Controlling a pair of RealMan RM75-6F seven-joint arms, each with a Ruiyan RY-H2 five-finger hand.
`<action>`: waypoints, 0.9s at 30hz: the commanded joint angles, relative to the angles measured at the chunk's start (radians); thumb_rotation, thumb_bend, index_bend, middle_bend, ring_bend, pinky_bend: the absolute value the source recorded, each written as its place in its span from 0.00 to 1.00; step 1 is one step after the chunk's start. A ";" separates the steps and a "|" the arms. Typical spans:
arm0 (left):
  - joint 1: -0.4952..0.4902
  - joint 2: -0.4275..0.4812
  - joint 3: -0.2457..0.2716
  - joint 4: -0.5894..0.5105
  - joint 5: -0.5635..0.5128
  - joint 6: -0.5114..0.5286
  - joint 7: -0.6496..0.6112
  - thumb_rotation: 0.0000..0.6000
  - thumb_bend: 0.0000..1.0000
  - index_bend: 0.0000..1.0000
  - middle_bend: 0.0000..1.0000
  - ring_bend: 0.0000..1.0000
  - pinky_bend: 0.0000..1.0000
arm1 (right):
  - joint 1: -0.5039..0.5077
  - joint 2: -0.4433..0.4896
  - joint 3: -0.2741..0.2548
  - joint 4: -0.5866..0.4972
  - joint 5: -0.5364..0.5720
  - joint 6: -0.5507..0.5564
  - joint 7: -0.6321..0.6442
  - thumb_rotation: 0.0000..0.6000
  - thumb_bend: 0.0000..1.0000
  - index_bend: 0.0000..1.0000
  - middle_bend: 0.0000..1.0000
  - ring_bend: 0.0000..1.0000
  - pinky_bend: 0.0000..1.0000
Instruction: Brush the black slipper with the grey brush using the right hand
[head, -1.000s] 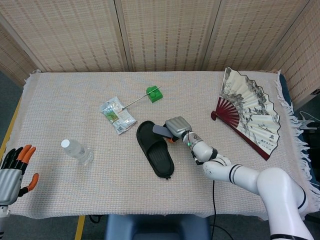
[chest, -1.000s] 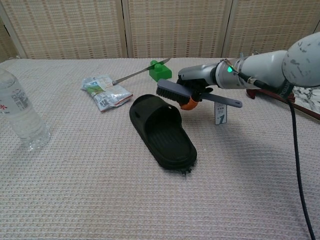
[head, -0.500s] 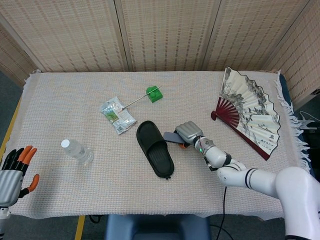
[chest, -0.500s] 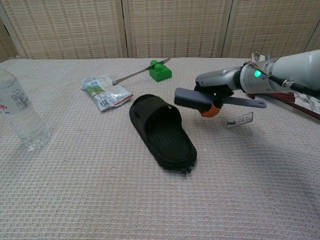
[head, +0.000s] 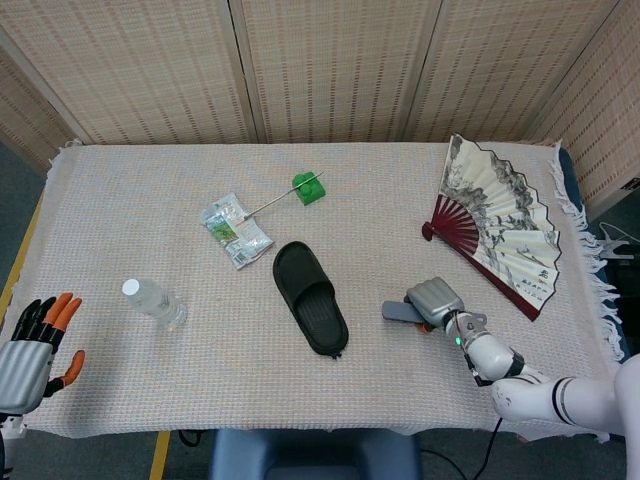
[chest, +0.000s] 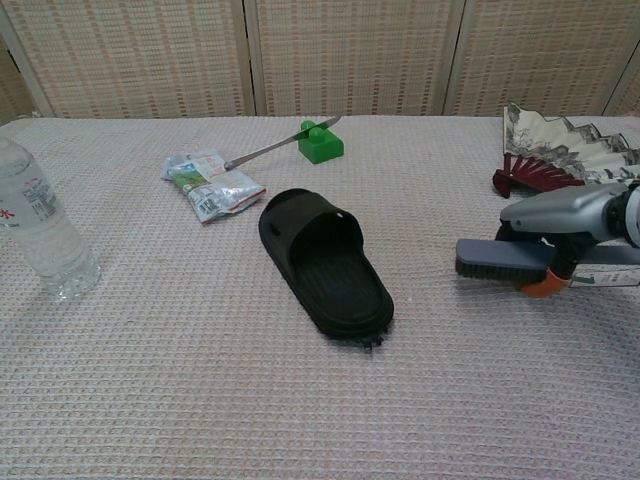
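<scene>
On the table (head: 120, 200) the black slipper (head: 311, 297) lies near the middle, well apart from my right hand (head: 433, 301), which grips the grey brush (chest: 500, 261) off to its right. I'd bring the bristles flat over the footbed before stroking. The head view alone shows my left hand (head: 35, 345), fingers spread, empty; the chest view shows the bristles.

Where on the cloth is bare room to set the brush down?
Bare cloth lies between the black rubber slipper and the right hand holding the grey brush, also along the near edge past the clear plastic bottle. It is crowded behind the slipper, around the snack packet and green block.
</scene>
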 joint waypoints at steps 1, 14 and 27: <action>0.001 0.001 0.001 0.001 0.002 0.002 -0.003 1.00 0.44 0.00 0.00 0.00 0.01 | -0.024 -0.022 -0.001 0.021 -0.018 0.023 -0.005 1.00 0.41 0.72 0.65 0.62 0.89; 0.001 0.003 0.005 0.000 0.006 0.000 -0.007 1.00 0.44 0.00 0.00 0.00 0.01 | -0.038 0.041 -0.016 -0.067 0.028 0.076 -0.140 1.00 0.31 0.03 0.16 0.15 0.52; 0.006 0.002 0.012 -0.002 0.020 0.011 -0.001 1.00 0.44 0.00 0.00 0.00 0.01 | -0.111 0.244 -0.064 -0.357 -0.019 0.270 -0.232 1.00 0.24 0.00 0.12 0.11 0.45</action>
